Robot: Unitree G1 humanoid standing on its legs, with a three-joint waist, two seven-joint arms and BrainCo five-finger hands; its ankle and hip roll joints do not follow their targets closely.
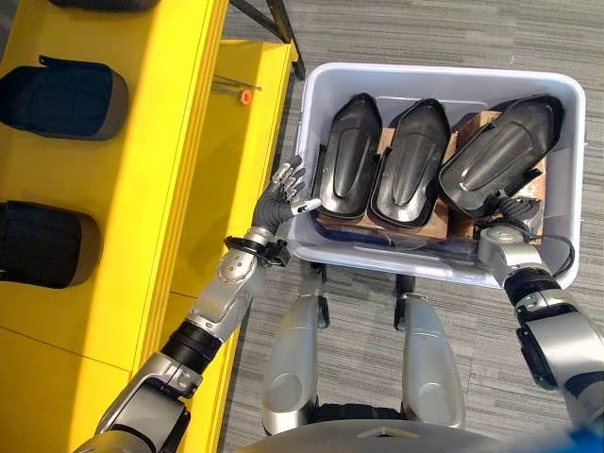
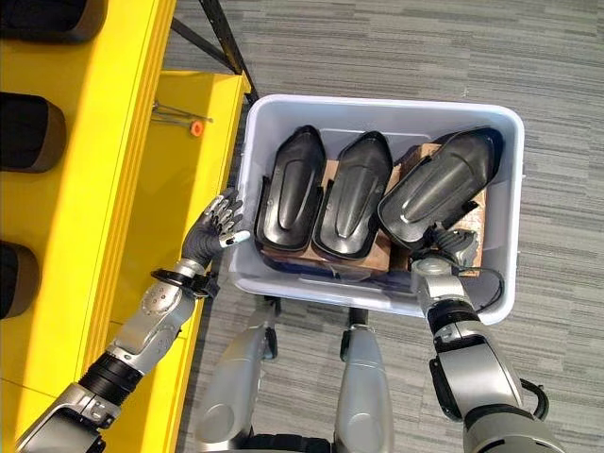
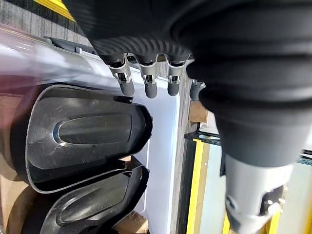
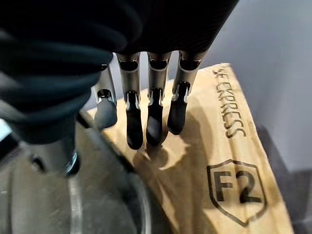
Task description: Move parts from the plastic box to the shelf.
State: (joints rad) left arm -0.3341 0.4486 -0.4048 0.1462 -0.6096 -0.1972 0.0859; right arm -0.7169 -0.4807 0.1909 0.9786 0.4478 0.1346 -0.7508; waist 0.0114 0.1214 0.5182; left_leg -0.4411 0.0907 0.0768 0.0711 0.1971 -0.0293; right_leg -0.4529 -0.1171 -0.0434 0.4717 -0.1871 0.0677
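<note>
A pale plastic box (image 1: 434, 72) stands on the floor and holds three black moulded parts side by side on cardboard: a left part (image 1: 347, 156), a middle part (image 1: 412, 160) and a right part (image 1: 495, 151), which is tilted. My left hand (image 1: 283, 193) hovers at the box's left rim, open, its fingers (image 3: 146, 84) beside the left part (image 3: 83, 131). My right hand (image 1: 505, 231) is inside the box at its near right corner, open. Its fingertips (image 4: 153, 119) point down onto the cardboard (image 4: 229, 161) beside the right part's near end.
A yellow shelf (image 1: 170, 142) runs along the left, with three dark parts (image 1: 66, 99) (image 1: 42, 241) lying on its upper level. A thin rod with an orange tip (image 1: 243, 95) rests on the lower level. A black frame leg (image 1: 283, 33) stands behind the box.
</note>
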